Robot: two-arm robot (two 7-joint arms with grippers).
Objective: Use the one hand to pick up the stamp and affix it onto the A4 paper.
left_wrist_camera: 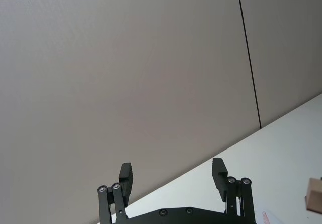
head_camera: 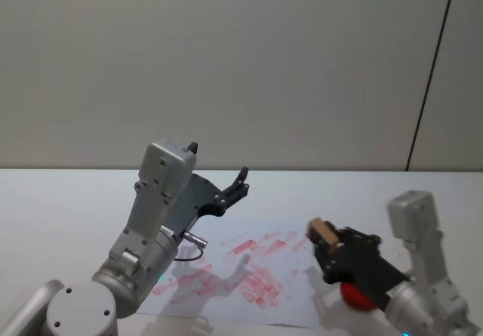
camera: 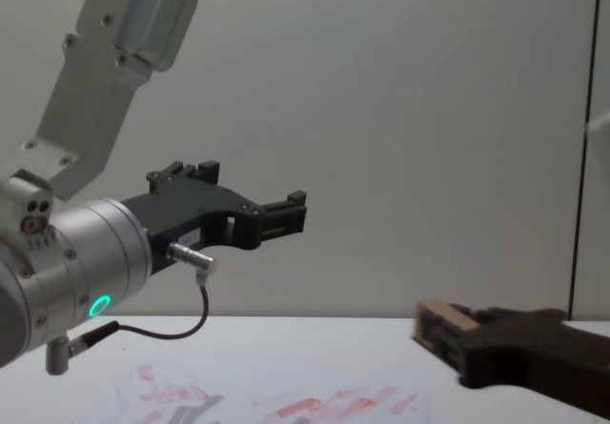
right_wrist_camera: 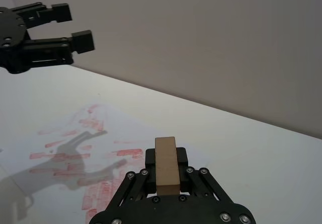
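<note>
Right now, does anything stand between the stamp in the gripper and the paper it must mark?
Nothing visible does. The right gripper holds the stamp by the right edge of the A4 paper, and nothing lies on the sheet. The left gripper hangs open, high above it.

Soft, even, slightly dim indoor light from above, soft-edged grey shadows lying on the A4 paper point(right_wrist_camera: 60, 133)
</note>
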